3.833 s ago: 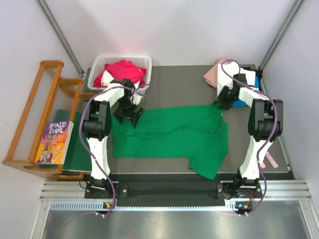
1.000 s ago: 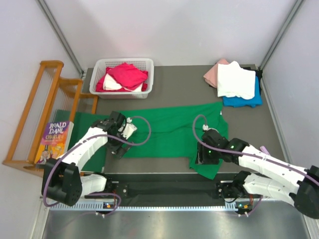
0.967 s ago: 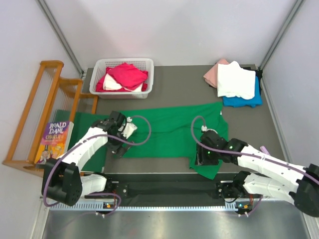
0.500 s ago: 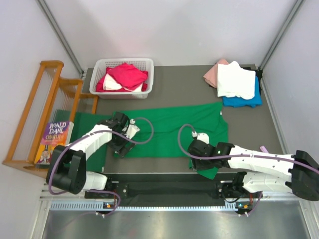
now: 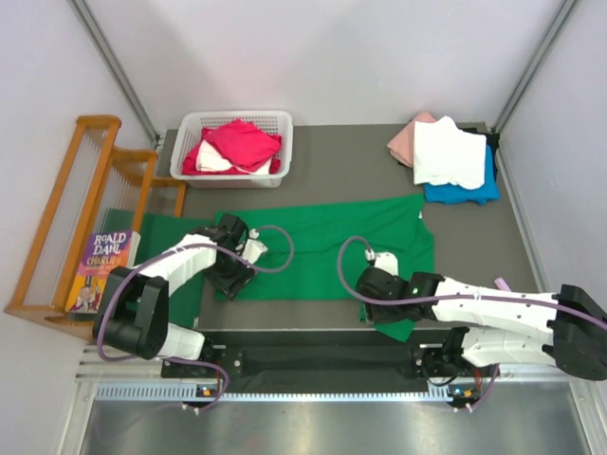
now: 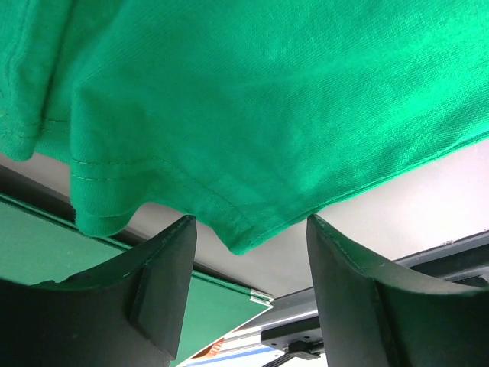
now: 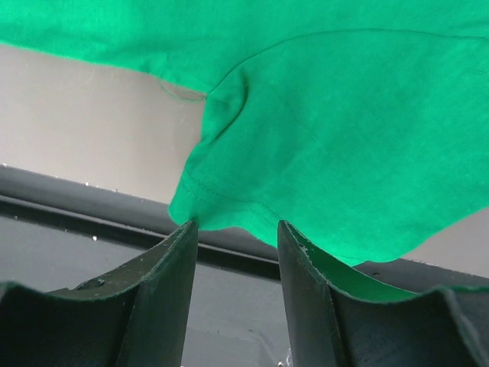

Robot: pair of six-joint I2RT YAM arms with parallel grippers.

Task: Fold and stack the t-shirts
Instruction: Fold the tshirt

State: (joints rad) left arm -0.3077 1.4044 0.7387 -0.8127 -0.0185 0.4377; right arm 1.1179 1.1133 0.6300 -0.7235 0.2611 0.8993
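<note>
Lying folded in half lengthwise across the middle of the top view, the green shirt point(image 5: 322, 246) is spread on the worktop point(image 5: 341, 166), with one sleeve trailing to the lower right as far as the front edge. At the upper right sits a folded stack: a white shirt point(image 5: 448, 152) on a blue shirt point(image 5: 465, 192), with a pink shirt point(image 5: 403, 140) at its left side. The basket point(image 5: 232, 116) at the upper left holds a red shirt point(image 5: 242, 142) and another white one point(image 5: 216, 161). So I judge three done, the green one with one fold in it so far, and at least two waiting.

The left hand point(image 6: 250, 229) is at the shirt's lower left corner, fingers parted, with the hem corner dipping between them and not visibly pinched. The right hand point(image 7: 233, 229) is at the end of the sleeve, fingers also apart, the seam just past their tips and nothing gripped.

Bare worktop above the shirt leaves room for folding upward. The front edge is right under both hands. At the left, a dark green mat point(image 5: 142, 256), a book point(image 5: 102, 270) and a wooden rack point(image 5: 66, 218) crowd that side.
</note>
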